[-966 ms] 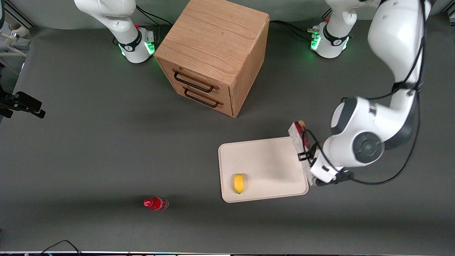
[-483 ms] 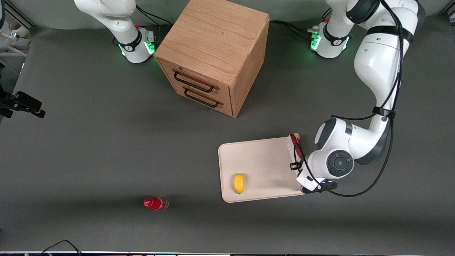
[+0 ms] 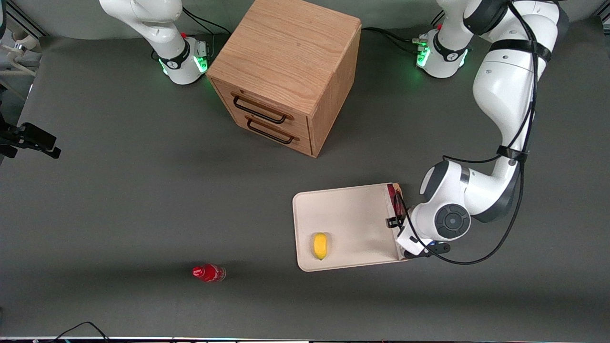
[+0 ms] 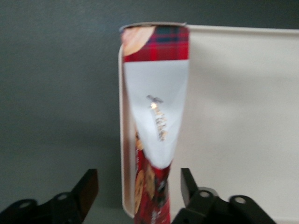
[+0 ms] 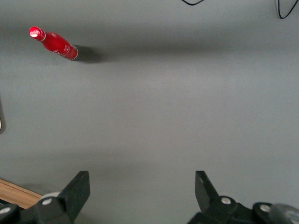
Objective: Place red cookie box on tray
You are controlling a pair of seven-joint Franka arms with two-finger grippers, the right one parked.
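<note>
1. Tool [image 4: 135, 196]: positioned over the edge of the tray [image 3: 348, 224] that faces the working arm's end of the surface [image 3: 143, 200]. The fingers [image 4: 86, 189] stand apart on either side of the red cookie box [image 4: 156, 121]; one finger shows a clear gap to the box, so the tool is released
2. Red cookie box: lies along the tray's rim at that same edge, its long side following the rim. In the front view only a dark red strip [image 3: 393, 200] shows beside the wrist
3. Tray: flat on the surface, with a yellow lemon [image 3: 320, 246] on it, well apart from the box
4. Other items: a small red bottle [image 3: 208, 273] lies toward the parked arm's end; a wooden drawer cabinet [image 3: 286, 71] stands farther from the front camera than the tray
</note>
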